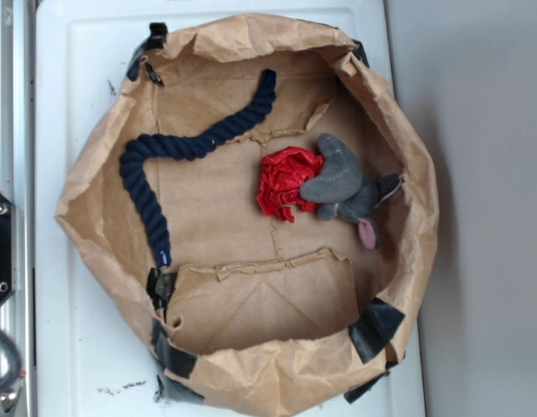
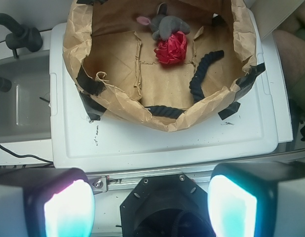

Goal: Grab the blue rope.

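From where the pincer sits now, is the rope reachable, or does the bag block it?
Probably yes, from above. The pincer is open and outside the bag. The rope lies uncovered on the bag's floor, apart from the toy, but close to the raised paper wall, which it must clear.

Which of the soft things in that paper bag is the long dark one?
The blue rope, a navy twisted cord curving along the bag's side. The grey plush toy and the red crumpled thing beside it are short and lumpy.
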